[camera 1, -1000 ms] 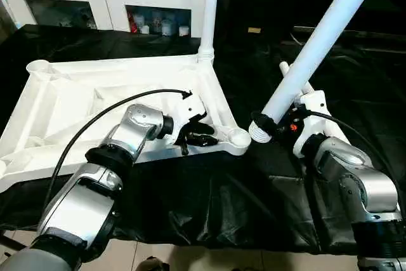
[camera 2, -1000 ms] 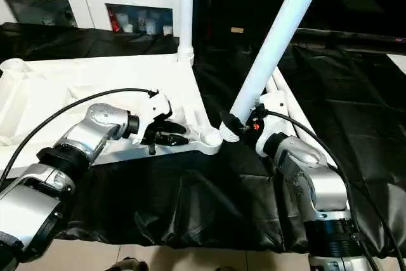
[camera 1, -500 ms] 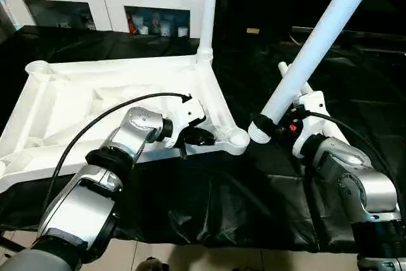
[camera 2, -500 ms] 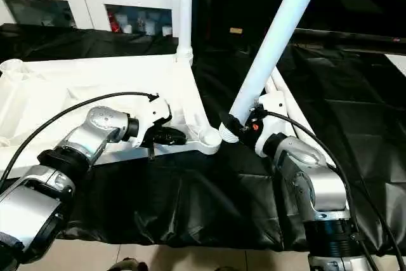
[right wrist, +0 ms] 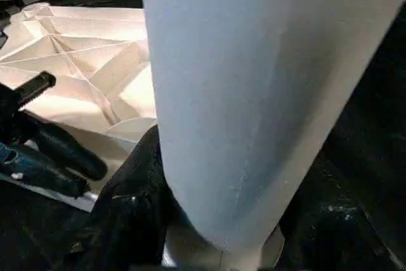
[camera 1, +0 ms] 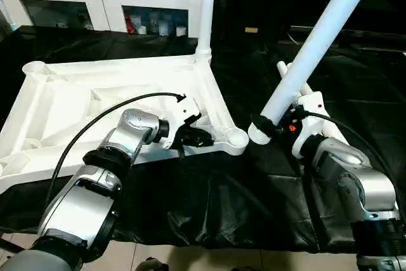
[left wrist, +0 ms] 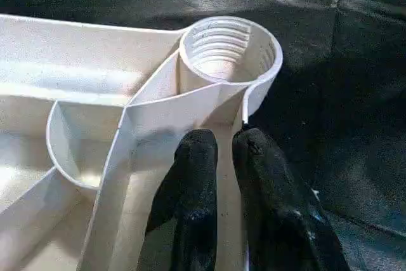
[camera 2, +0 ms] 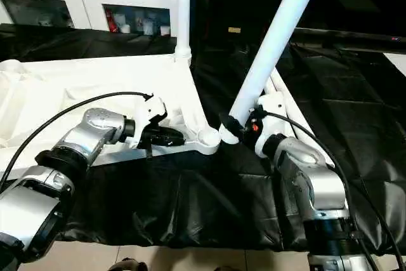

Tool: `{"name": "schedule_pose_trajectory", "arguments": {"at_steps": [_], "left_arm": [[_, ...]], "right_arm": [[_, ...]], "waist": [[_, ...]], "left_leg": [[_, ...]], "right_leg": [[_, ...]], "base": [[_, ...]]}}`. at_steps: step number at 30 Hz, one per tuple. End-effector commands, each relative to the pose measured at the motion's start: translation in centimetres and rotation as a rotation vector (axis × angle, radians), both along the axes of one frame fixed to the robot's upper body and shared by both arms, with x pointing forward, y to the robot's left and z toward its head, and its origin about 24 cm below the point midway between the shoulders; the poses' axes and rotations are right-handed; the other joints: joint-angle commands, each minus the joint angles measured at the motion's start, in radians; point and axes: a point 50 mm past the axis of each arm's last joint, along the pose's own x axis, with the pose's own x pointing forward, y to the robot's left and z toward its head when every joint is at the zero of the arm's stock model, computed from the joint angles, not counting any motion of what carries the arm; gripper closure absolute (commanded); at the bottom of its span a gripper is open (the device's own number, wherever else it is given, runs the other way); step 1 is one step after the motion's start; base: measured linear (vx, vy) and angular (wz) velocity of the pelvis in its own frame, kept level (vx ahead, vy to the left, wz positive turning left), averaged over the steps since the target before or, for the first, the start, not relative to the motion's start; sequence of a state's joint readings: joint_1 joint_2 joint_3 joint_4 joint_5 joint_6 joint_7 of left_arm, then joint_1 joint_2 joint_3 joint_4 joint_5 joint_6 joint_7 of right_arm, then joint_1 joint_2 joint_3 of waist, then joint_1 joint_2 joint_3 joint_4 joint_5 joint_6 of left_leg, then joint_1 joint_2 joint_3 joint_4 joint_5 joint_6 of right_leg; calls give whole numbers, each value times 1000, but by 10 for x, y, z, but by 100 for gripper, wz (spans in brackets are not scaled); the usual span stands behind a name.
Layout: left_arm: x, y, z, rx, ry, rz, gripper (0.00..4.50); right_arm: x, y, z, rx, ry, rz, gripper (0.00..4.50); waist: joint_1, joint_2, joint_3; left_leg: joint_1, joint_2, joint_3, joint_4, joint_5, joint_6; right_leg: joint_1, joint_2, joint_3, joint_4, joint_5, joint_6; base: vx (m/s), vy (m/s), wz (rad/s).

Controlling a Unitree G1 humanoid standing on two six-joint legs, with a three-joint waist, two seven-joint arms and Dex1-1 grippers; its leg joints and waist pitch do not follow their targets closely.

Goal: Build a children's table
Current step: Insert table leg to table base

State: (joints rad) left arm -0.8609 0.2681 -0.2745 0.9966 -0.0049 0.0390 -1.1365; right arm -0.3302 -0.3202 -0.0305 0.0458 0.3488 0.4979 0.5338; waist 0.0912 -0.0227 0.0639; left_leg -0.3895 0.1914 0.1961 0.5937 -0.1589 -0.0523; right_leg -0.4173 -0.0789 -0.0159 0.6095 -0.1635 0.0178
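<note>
The left jaws [left wrist: 219,157] stand nearly closed across the thin upright rim of the top [camera 1: 70,103], one finger [left wrist: 193,182] inside the rim and the other outside it, just short of the near corner socket [left wrist: 229,52]; whether they truly pinch the rim or only straddle it, I cannot tell. That socket is empty, its inner threads bare.

The right jaws [camera 1: 274,124] are clamped around the lower end of a leg [camera 1: 317,42], just above its ribbed tip [camera 1: 259,132]. The leg slants up and away from the robot, and its tip hangs just beside the empty socket, not yet over it or in it.

The top lies upside down on the black-draped surface [camera 1: 209,201], ribs upward. At its far corner one leg [camera 1: 206,11] already stands upright in its socket. Another far socket [camera 1: 35,66] is open. More white tube shows lying on the cloth behind the right wrist, partly hidden.

By my reading the build is early: one leg seated, a second in hand and about to be fitted, the rest still to come. What is left for this leg is to bring the tip over the near socket, stand it straighter and seat it while the left arm steadies the top.
</note>
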Motion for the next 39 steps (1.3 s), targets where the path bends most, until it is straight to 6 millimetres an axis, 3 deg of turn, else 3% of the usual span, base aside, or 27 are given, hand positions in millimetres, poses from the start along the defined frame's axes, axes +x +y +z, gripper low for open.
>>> {"name": "schedule_pose_trajectory", "arguments": {"at_steps": [1,13,26,32,36,39], "left_arm": [[-5,7,-12,57,30,-2,372],[-4,8,-2,-71,95,18,372],[-7,10,-13,54,45,1,372],[-8,11,-12,54,42,-26,441],[-9,10,-13,57,44,-39,450],[-18,4,-14,57,17,-124,450]], "right_arm": [[2,0,5,-10,-19,4,259],[3,0,5,-8,-16,6,259],[5,2,6,-7,-18,16,259],[3,4,6,-12,-8,67,259],[1,5,5,-19,1,100,259],[-6,10,2,-43,30,219,259]], "waist": [[4,-4,-74],[4,-5,-72],[4,-7,-69],[3,-5,-69],[3,-6,-70],[5,-5,-72]], "left_leg": [[24,28,-16,-74,-278,-10],[27,29,-17,-77,-303,-18],[27,29,-18,-79,-319,-21],[28,30,-20,-80,-332,-25],[26,30,-19,-79,-321,-21],[24,34,-19,-79,-296,-9]], "right_leg": [[44,-54,21,-76,-259,-207],[41,-56,22,-80,-309,-201],[38,-58,23,-86,-362,-179],[36,-57,23,-87,-366,-177],[38,-56,23,-83,-334,-186],[43,-58,23,-77,-279,-203]], "base": [[0,0,0],[0,0,0],[0,0,0],[0,0,0],[0,0,0],[0,0,0]]}}
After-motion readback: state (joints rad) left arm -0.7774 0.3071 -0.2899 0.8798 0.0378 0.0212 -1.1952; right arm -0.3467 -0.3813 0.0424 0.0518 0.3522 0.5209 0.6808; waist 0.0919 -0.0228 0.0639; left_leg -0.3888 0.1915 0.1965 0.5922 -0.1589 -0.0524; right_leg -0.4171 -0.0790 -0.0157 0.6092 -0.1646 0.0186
